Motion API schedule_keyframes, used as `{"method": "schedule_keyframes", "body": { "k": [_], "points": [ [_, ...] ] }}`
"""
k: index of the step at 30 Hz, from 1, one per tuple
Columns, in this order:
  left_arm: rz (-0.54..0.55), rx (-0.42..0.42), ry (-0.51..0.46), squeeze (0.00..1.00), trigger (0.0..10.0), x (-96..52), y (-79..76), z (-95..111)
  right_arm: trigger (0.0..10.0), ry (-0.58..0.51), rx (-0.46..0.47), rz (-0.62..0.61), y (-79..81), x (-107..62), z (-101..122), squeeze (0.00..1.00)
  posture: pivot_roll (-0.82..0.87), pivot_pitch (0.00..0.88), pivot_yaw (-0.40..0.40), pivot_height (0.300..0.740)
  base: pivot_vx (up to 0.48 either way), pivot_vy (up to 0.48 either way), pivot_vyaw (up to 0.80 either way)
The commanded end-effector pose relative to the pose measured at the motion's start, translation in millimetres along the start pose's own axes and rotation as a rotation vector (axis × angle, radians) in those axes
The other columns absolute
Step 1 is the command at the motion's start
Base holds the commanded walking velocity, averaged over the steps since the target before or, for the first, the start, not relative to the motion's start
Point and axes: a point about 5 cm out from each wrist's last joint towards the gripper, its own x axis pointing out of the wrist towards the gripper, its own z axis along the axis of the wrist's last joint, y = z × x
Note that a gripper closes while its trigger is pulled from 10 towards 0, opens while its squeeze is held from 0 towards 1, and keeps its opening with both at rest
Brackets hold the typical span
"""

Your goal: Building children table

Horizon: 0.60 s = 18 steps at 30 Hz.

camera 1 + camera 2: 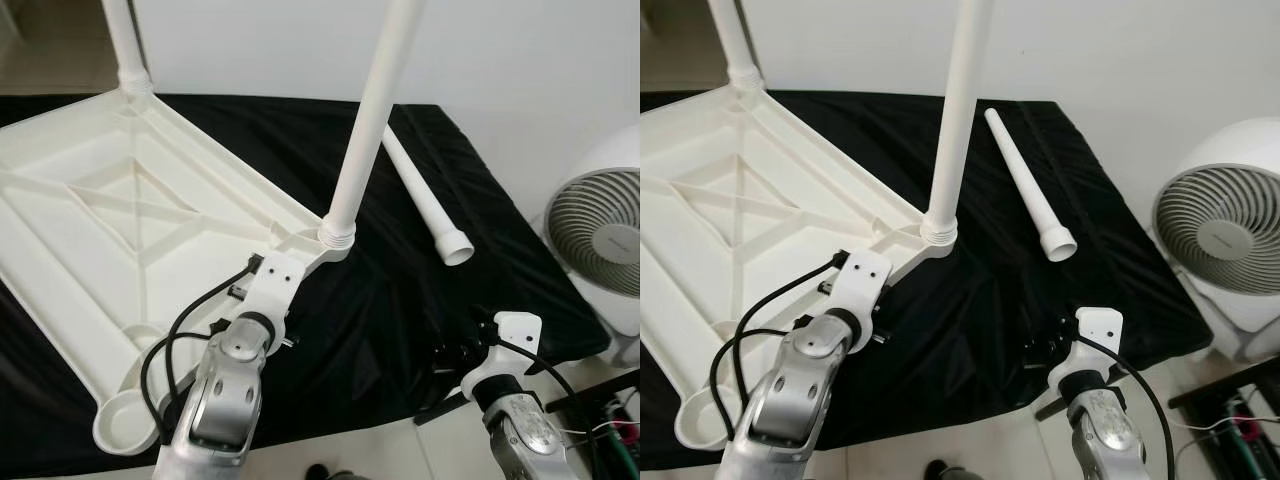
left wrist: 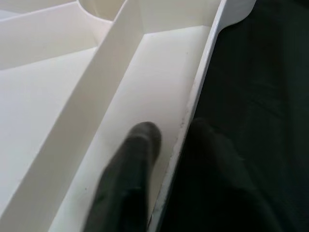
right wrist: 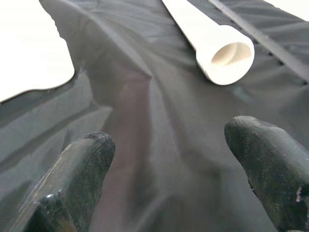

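The left gripper pinches the upturned tabletop's rim. The right gripper, fingers spread, hovers over the black cloth; the loose leg lies just ahead. Grabbed near its open end, that leg could roll away.

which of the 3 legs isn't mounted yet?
The leg lying flat on the black cloth, right of the tabletop. The other two stand upright, screwed into corner sockets: near leg, far leg.

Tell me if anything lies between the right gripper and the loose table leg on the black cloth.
Nothing visible does. The right gripper has its fingers open, and just bare black cloth separates it from the loose leg, whose open end faces it.
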Motion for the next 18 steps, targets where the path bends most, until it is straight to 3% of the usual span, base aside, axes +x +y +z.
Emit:
{"method": "schedule_keyframes", "body": {
  "k": [1,10,11,15,18],
  "points": [
    [0.181,-0.02,-0.018,1.0,10.0,1.3,11.1,2.0,10.0,0.01,-0.008,-0.043,-6.6,-4.2,-3.4,0.0,0.02,0.133,-0.071,0.74,0.0,0.0,0.0],
    [0.017,0.02,-0.117,1.0,10.0,6.4,-7.5,19.7,10.0,0.001,-0.006,-0.075,-7.7,-7.6,-4.9,0.0,0.0,0.125,-0.042,0.74,0.0,0.0,0.0],
    [-0.048,0.027,-0.159,0.0,10.0,4.6,-13.8,26.0,10.0,-0.002,-0.004,-0.079,-7.4,-6.9,-4.9,0.0,0.0,0.118,-0.034,0.74,0.0,0.0,0.0],
    [-0.258,0.013,-0.316,0.0,10.0,-7.4,-28.7,45.0,10.0,-0.015,-0.005,-0.083,-6.8,-1.8,-4.4,0.0,0.01,0.11,-0.036,0.74,0.0,0.0,0.0],
    [-0.251,-0.009,-0.347,0.0,10.0,-6.7,-18.5,47.3,10.0,-0.02,-0.004,-0.079,-4.7,2.0,-5.1,0.0,0.02,0.106,-0.039,0.74,0.0,0.0,0.0]
  ]
}}
